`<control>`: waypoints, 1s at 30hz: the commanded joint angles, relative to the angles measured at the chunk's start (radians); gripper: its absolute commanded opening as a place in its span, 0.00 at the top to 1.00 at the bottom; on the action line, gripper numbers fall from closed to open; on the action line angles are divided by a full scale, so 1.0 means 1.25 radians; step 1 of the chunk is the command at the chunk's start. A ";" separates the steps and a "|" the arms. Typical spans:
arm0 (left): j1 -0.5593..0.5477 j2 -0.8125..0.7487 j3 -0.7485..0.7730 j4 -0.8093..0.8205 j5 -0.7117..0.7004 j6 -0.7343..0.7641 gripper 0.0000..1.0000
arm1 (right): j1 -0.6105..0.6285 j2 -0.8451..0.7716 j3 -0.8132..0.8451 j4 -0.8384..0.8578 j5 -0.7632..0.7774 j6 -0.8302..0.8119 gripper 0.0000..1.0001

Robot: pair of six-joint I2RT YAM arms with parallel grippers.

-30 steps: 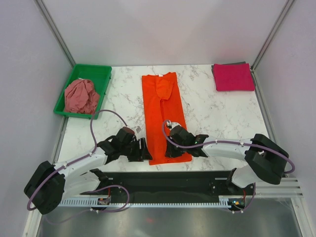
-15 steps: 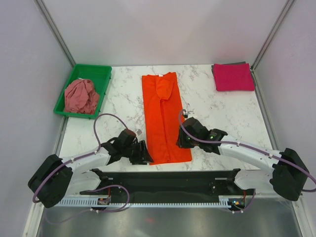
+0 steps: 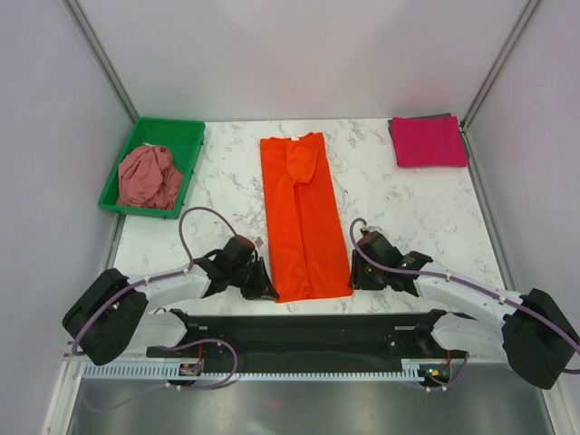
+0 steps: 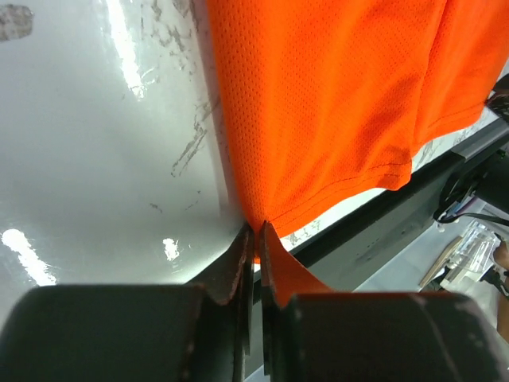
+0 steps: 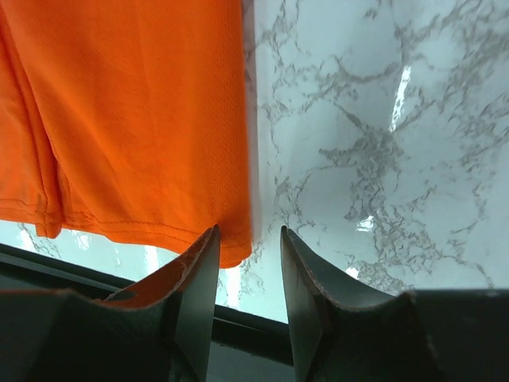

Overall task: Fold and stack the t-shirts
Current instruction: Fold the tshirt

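The bright orange t-shirt [image 3: 301,217] lies folded into a long strip down the middle of the marble table. My left gripper [image 3: 268,291] is at its near left corner. In the left wrist view it [image 4: 256,235] is shut, with the hem corner of the orange cloth [image 4: 318,95] pinched between its fingers. My right gripper [image 3: 354,275] sits low at the near right corner. There it [image 5: 248,237] is open, and the edge of the orange shirt [image 5: 127,119] reaches just inside its left finger. A magenta-pink shirt [image 3: 429,141] lies folded at the back right. A dusty rose shirt [image 3: 149,176] is crumpled in the tray.
The green plastic tray [image 3: 186,134] stands at the back left corner. The table's near edge and the black rail [image 3: 299,331] run just on the near side of both grippers. Grey walls close in the left, right and back.
My left gripper has closed on the orange shirt's near left corner. My right gripper has slid right, off the shirt to its right edge, and opened wider.
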 commanded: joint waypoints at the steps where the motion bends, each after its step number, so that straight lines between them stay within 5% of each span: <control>1: -0.003 0.005 -0.015 -0.024 -0.058 0.013 0.93 | -0.001 -0.028 -0.041 0.052 -0.042 0.037 0.55; 7: -0.003 -0.013 -0.001 -0.094 -0.091 0.043 0.98 | -0.001 -0.036 -0.100 0.112 -0.079 0.070 0.61; 14: -0.003 -0.076 0.038 -0.214 -0.139 0.082 0.98 | 0.040 -0.090 -0.148 0.177 -0.117 0.146 1.00; 18: -0.003 -0.125 0.056 -0.284 -0.177 0.106 0.98 | 0.110 -0.153 -0.154 0.152 -0.050 0.224 1.00; 19: -0.005 -0.122 0.057 -0.282 -0.165 0.106 0.96 | 0.129 -0.157 -0.157 0.153 -0.050 0.249 1.00; 24: -0.005 -0.133 0.074 -0.282 -0.127 0.114 0.54 | 0.179 -0.136 -0.153 0.170 -0.001 0.276 0.97; 30: -0.005 -0.174 0.056 -0.266 -0.115 0.088 0.47 | 0.212 -0.113 -0.156 0.166 0.028 0.307 0.89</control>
